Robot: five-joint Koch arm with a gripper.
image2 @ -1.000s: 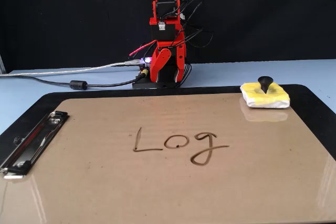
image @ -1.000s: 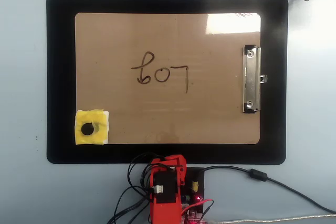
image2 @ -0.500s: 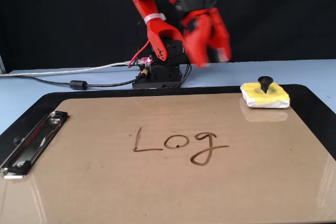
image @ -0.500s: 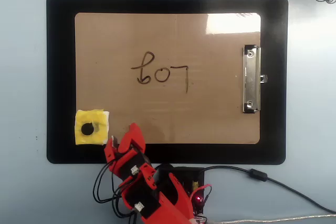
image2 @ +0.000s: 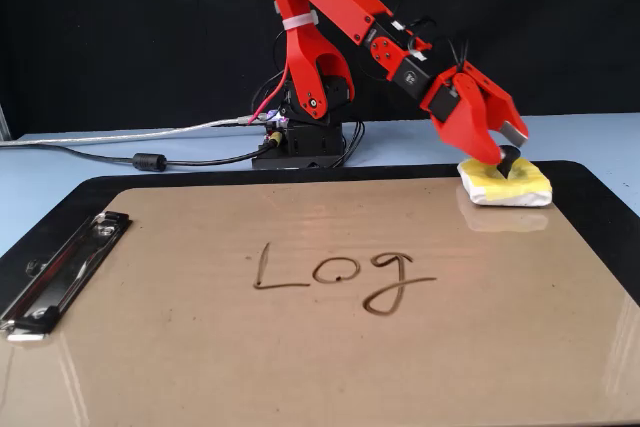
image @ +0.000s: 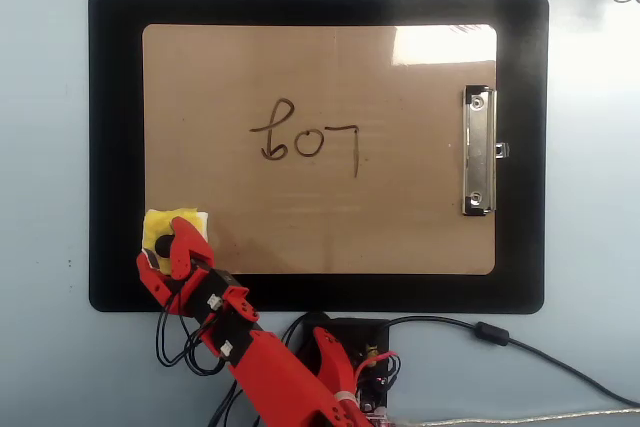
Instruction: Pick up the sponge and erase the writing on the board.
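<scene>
Overhead view
Board [image: 400, 227]: tan clipboard filling the middle of the frame, lying on a black mat [image: 115, 147] that shows as a dark border on all sides.
Clip [image: 478, 151]: silver, on the board's right short side, right of centre in the frame.
Writing [image: 305, 139]: dark brown strokes reading like "607", at the centre of the board, whole and unsmeared.
Sponge [image: 160, 223]: yellow with a white edge, at the board's lower left corner; only its upper part shows, the rest is under the arm.
Gripper [image: 168, 247]: red, reaching up from the bottom of the frame to sit directly over the sponge; the fingers look parted with the dark knob seen between them.
Base [image: 350, 372]: bottom centre, off the mat, with cables trailing right.

Fixed view
Board [image2: 300, 347]: fills the lower half of the frame, glossy, with the clip [image2: 60, 272] at lower left.
Writing [image2: 340, 275]: mid-frame, seen upright, reading "Log".
Sponge [image2: 515, 185]: right of centre, at the board's far right corner.
Knob [image2: 507, 162]: black, standing up from the sponge.
Gripper [image2: 503, 150]: angled down from the upper middle, tips at the knob; jaws a little apart, whether they grip the knob cannot be told.
</scene>
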